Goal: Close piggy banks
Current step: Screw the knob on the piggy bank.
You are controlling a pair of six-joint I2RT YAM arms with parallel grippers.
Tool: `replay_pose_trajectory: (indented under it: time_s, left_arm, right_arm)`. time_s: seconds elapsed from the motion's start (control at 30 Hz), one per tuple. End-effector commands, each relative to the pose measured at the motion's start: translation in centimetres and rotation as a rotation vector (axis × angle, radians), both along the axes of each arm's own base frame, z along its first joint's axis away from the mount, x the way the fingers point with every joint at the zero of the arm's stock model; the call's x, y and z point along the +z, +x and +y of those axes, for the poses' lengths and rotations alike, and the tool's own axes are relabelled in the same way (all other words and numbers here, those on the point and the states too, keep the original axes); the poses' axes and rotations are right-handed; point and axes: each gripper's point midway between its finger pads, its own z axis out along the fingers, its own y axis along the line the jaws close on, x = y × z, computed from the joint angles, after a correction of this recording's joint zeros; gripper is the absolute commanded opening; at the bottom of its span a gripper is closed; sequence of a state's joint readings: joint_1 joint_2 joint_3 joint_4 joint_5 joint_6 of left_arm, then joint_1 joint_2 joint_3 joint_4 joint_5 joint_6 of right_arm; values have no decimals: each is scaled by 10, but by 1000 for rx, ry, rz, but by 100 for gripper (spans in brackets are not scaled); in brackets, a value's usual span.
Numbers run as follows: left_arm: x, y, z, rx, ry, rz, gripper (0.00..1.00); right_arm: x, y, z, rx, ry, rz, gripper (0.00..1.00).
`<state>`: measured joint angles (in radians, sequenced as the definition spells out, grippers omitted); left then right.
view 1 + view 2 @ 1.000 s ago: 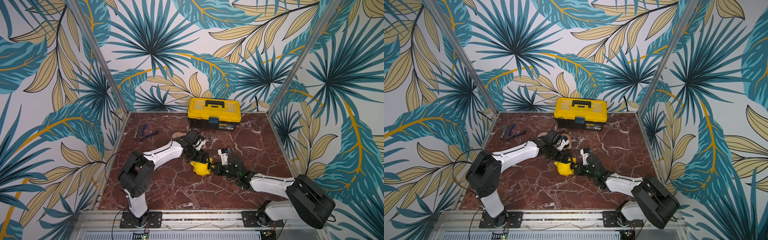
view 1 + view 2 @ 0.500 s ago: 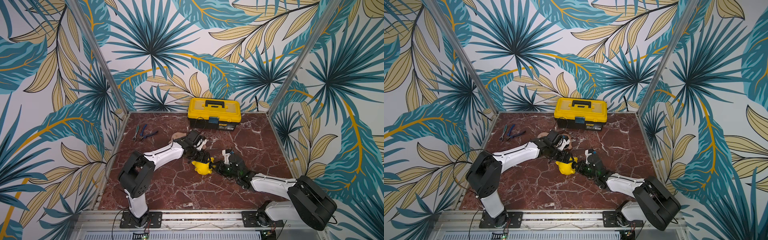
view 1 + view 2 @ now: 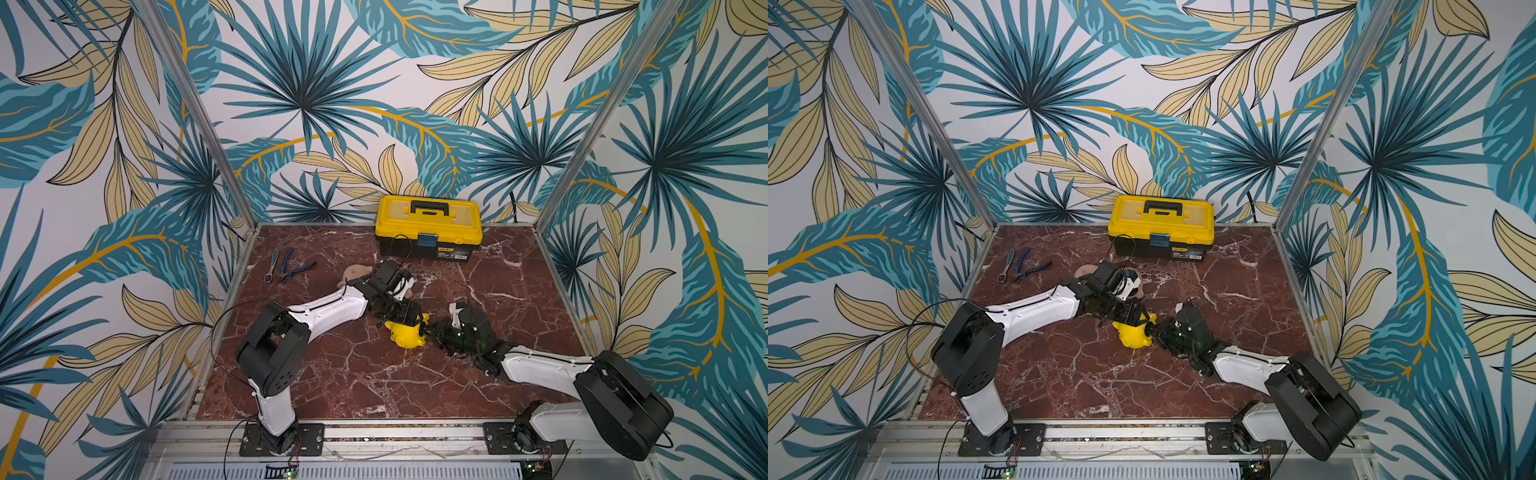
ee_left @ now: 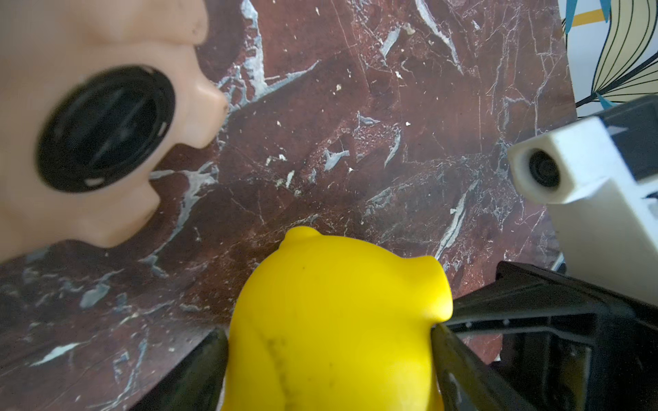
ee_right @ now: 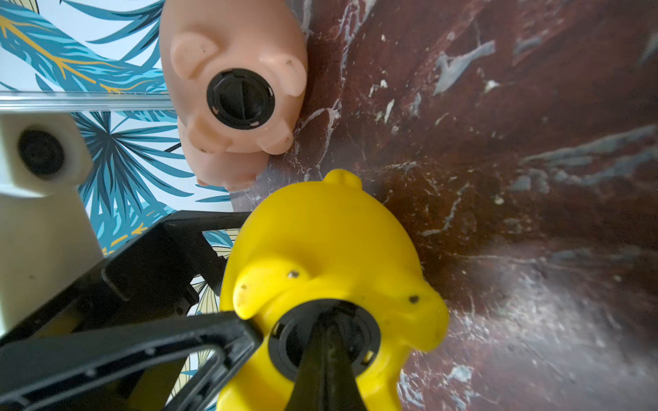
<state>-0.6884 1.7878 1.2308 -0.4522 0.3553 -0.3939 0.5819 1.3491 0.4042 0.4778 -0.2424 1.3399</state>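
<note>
Right wrist view: the yellow piggy bank [image 5: 320, 249] lies with its belly toward the lens, and a black plug [image 5: 285, 341] sits in the belly hole.
Right gripper [image 5: 325, 334]: fingertips pressed together into one wedge, tip at the plug's centre. I cannot tell whether it pinches the ridge.
Left gripper [image 4: 329, 356]: clamped on the yellow pig, one finger on each flank.
Pig's place: in both top views it is mid-table [image 3: 353, 374], with the arms meeting over it from 8 and 4 o'clock.
Pink piggy bank [image 5: 231, 46]: near the yellow one, between 11 and 12 o'clock. Its own stopper [image 5: 240, 98] looks seated.
Step in hand: locking the yellow pig's plug, I judge. It looks set in the hole, though I cannot confirm it is locked.
Next move calls for: a press or twist from the right arm while the left braces the body against turning.
Edges: the toolbox [image 3: 428, 226] stands against the back edge at 12 o'clock, and hand tools [image 3: 291, 266] lie at 10 o'clock.
Open room: bare marble from 5 to 7 o'clock and around 2 o'clock. The two wrists are crowded, so a wide swing is risky.
</note>
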Motion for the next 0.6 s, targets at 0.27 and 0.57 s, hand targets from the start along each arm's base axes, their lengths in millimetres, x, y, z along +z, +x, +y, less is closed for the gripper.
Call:
replay_pose_trajectory:
  time_s: [0.27, 0.57]
  left_arm:
    - [-39, -45, 9, -69, 93, 122, 88]
    - [-38, -47, 8, -78, 83, 105, 88]
  right_arm:
    - [13, 27, -4, -155, 174, 26, 0]
    - [9, 30, -8, -209, 227, 73, 0]
